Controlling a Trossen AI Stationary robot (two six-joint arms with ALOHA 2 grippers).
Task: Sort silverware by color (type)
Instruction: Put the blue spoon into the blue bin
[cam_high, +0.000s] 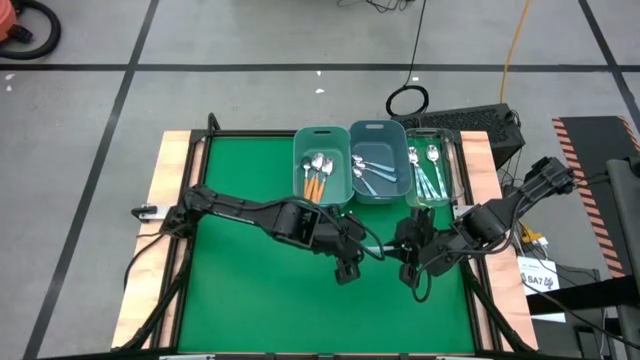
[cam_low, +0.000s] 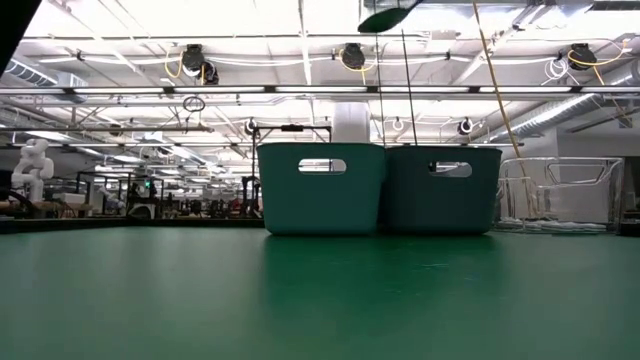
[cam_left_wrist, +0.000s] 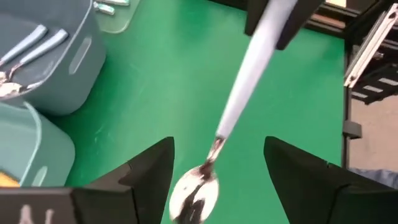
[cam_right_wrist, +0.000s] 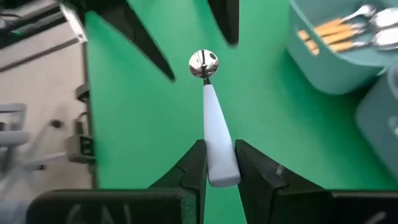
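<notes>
A light-blue-handled spoon hangs in the air over the green table, in front of the bins. The right gripper is clamped on its handle end, while the left gripper has its fingers spread wide either side of the shiny bowl, not touching. Behind stand the bin with orange spoons, the blue-spoon bin and a clear tray. A white tag beside the table reads "SA7"

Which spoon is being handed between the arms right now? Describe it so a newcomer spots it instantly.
Look just in front of the three bins, above the green mat, where the two arms meet. The right pincer grips a light-blue-handled spoon by its handle end. It is the only spoon outside a bin, its bowl between the left pincer's open fingers.
</notes>
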